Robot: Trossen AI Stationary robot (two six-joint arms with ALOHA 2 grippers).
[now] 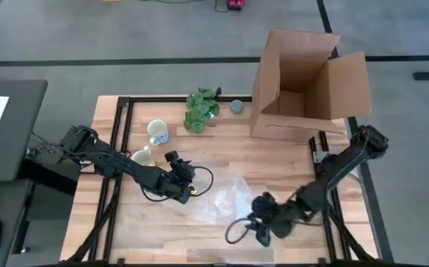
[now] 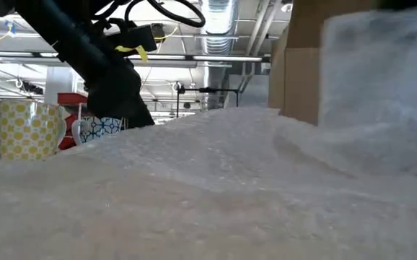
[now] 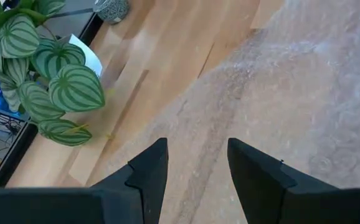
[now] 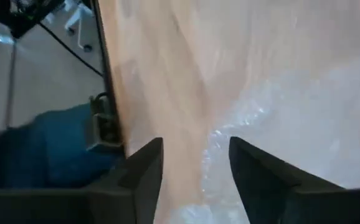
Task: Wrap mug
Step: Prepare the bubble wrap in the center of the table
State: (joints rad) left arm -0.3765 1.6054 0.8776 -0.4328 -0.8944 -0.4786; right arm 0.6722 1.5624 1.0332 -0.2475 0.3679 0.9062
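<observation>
The left claw (image 1: 187,178) hangs with fingers narrowly parted and nothing between them, over the bubble wrap (image 1: 226,196), near its back edge. The right claw (image 1: 263,222) is likewise parted and empty, at the wrap's opposite, front-right edge. The wrap lies spread flat on the desk (image 1: 274,156), with nothing on it. The mug (image 1: 157,132) stands well apart from the wrap, beyond the left arm, beside a yellow cup (image 1: 142,157). By my judgement wrapping has not begun: the mug must first be set on the wrap.
</observation>
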